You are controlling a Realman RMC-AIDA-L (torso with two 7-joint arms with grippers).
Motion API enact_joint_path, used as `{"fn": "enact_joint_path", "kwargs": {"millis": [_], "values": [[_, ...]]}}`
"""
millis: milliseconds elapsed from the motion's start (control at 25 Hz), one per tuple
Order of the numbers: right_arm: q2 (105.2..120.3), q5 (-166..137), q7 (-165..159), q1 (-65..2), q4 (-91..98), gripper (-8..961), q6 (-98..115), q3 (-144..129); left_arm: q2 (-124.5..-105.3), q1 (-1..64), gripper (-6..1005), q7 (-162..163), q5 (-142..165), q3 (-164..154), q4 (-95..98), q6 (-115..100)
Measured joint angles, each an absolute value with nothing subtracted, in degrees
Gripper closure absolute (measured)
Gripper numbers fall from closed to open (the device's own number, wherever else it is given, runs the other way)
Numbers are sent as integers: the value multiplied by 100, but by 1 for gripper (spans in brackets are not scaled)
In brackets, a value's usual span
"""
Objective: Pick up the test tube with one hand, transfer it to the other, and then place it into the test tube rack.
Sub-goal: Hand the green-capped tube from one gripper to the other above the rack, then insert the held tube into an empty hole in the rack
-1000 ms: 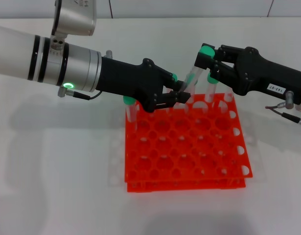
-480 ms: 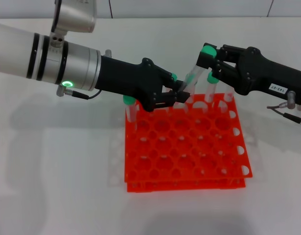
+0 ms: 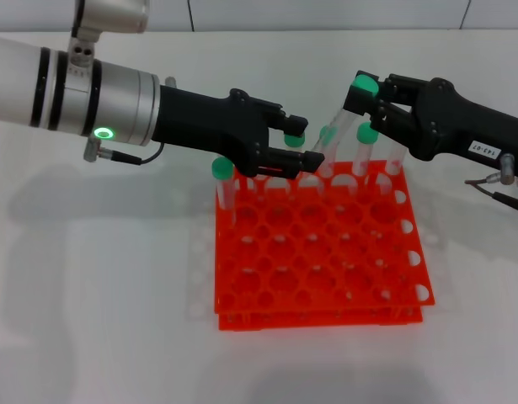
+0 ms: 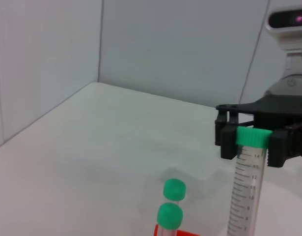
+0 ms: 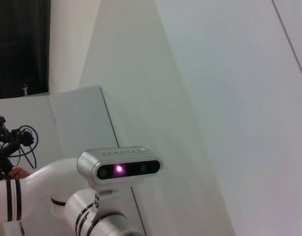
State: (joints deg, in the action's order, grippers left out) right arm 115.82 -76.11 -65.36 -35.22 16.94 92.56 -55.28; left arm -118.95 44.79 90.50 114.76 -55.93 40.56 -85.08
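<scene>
Left gripper (image 3: pixel 302 150): jaws parted, empty, beside tube's lower end. Test tube (image 3: pixel 344 126): over the test tube rack (image 3: pixel 317 252) back edge, tilted, cap up-right. Right gripper (image 3: pixel 365 99): clamped on the cap.

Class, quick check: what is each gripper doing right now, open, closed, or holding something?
Left gripper: open, beside the test tube, above the test tube rack.
Right gripper: closed on the test tube, at its green cap.

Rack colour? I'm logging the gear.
Orange-red rack, shown best in the head view.
</scene>
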Motion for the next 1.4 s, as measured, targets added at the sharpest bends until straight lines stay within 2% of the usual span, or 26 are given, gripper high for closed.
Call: {"fn": "enact_joint_path", "kwargs": {"millis": [360, 680, 920, 1080, 1400], "values": [[11556, -7610, -6547, -3523, 1706, 692, 9266, -5536, -11901, 4178, 282, 9889, 11451, -5643, 4941, -8974], [11540, -7614, -6548, -3520, 1705, 691, 9281, -5566, -11908, 3713, 119, 11518, 11503, -5644, 6900, -9883], [11533, -7638, -6548, -3515, 1741, 691, 9289, -5572, -11861, 3059, 120, 12820, 11621, -5632, 8739, -10269], [11523, -7667, -6549, -3437, 1870, 692, 9294, -5573, -11898, 2471, 121, 13240, 11507, -5623, 9726, -10354], [11495, -7712, -6659, -3273, 2321, 691, 9316, -5763, -11928, 1093, 122, 12655, 10355, -5794, 10195, -10114]]}}
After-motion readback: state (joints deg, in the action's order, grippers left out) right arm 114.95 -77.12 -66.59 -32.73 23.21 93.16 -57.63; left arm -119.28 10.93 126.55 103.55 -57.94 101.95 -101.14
